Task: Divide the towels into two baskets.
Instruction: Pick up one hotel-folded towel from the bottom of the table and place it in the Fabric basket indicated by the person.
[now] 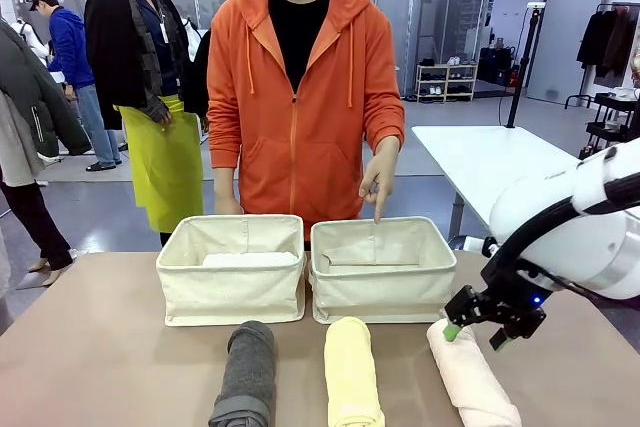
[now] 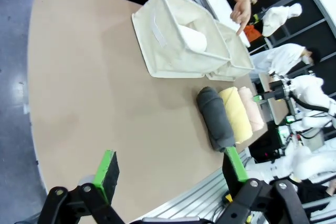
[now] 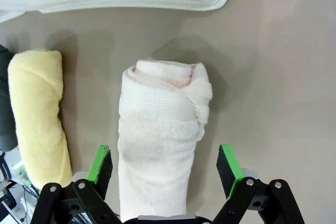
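Observation:
Two cream baskets stand side by side, the left one (image 1: 230,292) holding a white towel (image 1: 250,259), the right one (image 1: 385,292) with a person's finger (image 1: 378,209) pointing into it. In front lie a dark grey towel (image 1: 245,377), a pale yellow towel (image 1: 352,372) and a pale pink towel (image 1: 470,377). My right gripper (image 1: 473,337) hangs open just above the pink towel (image 3: 160,145), its green pads (image 3: 100,163) either side of the roll without touching. My left gripper (image 2: 170,169) is open over bare table, well short of the grey towel (image 2: 215,119).
The person in an orange hoodie (image 1: 300,107) stands at the far edge behind the baskets. Bare tabletop (image 2: 89,87) spreads to the left of the baskets and rolls. In the right wrist view the yellow towel (image 3: 39,124) lies close beside the pink one.

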{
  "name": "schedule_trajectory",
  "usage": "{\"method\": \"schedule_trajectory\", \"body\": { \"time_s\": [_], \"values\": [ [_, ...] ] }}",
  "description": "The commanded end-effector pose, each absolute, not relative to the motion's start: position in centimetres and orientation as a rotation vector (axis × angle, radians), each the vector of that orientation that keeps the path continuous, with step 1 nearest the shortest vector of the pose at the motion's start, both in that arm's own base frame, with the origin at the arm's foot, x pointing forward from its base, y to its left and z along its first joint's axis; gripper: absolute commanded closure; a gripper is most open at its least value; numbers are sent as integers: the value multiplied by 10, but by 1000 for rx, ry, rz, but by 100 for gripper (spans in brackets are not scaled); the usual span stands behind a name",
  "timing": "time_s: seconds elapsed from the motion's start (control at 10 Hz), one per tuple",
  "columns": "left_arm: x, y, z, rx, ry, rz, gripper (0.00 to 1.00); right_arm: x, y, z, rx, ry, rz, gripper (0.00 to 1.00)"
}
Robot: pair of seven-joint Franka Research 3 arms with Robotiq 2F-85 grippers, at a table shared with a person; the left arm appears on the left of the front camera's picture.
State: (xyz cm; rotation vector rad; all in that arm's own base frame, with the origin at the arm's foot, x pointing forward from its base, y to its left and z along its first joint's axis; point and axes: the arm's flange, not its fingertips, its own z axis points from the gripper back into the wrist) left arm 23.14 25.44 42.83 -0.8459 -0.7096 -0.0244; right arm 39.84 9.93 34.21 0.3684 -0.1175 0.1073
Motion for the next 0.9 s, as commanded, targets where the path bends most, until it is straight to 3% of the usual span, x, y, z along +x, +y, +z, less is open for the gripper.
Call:
{"method": "schedule_trajectory", "body": {
  "time_s": [0.0,0.3,0.4,0.5,0.6,0.7,0.8],
  "values": [
    [228,255,430,-861,-727,-34,0,324,99,314,330,-124,89,0],
    [228,255,430,-861,-727,-34,0,320,104,303,321,-101,103,0],
    [228,255,430,-861,-727,-34,0,319,105,301,314,-100,116,16],
    [228,255,430,-861,-727,-34,0,318,106,301,313,-93,122,20],
    [228,255,430,-861,-727,-34,0,318,106,301,312,-92,124,36],
    [228,255,430,-861,-727,-34,0,318,105,302,311,-87,123,40],
    [228,255,430,-861,-727,-34,0,318,105,302,308,-84,125,56]
  ]
}}
